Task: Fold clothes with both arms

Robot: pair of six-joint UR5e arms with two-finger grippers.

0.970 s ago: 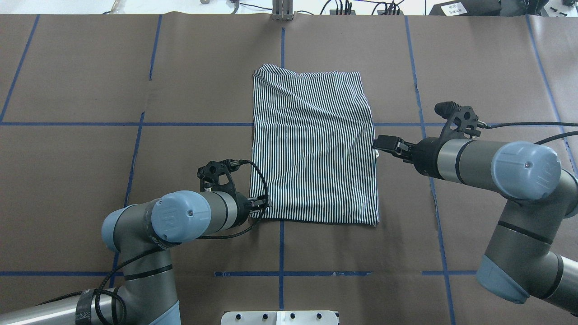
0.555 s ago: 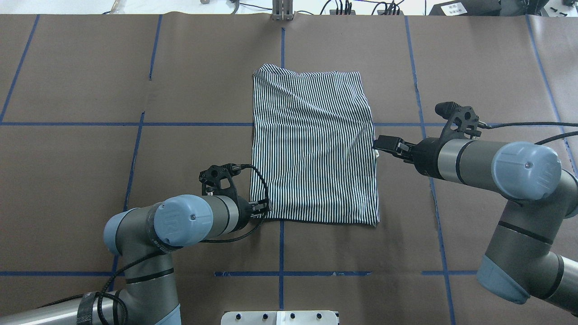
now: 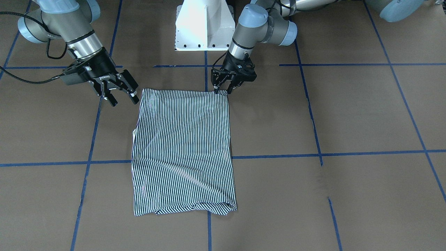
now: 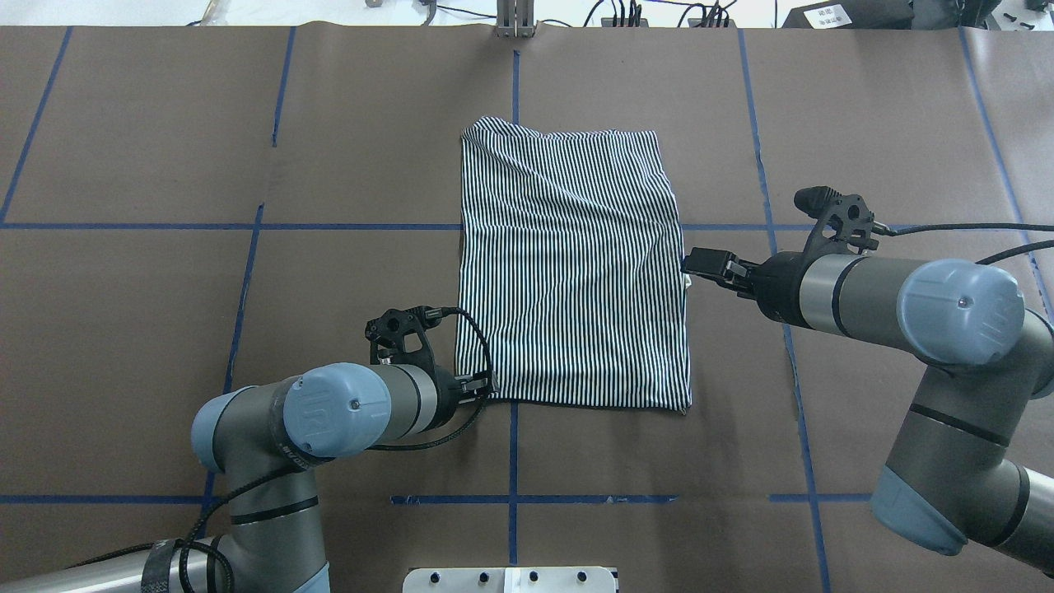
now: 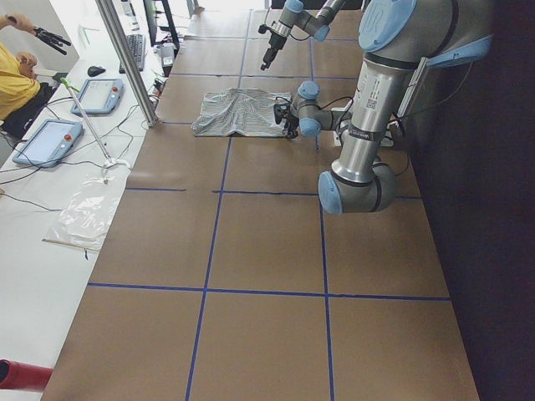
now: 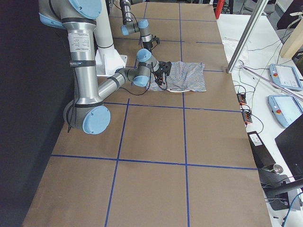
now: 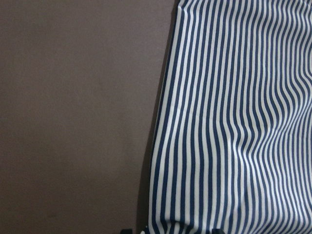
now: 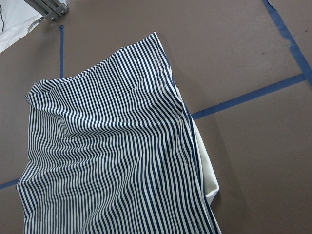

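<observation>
The left gripper [image 3: 222, 91] has its jaws slightly parted and empty, tips down at the robot-side corner of the striped polo shirt [image 3: 183, 150]. The right gripper [image 3: 122, 98] hangs above the shirt's opposite long edge, jaws wide and empty. The shirt lies folded flat mid-surface [image 3: 348, 122].

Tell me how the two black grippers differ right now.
The left gripper sits low, its fingers astride the striped shirt's corner nearest the robot. The right gripper hangs higher, beside the shirt's side edge and clear of it. Both are open, and neither is gripping the cloth.
</observation>
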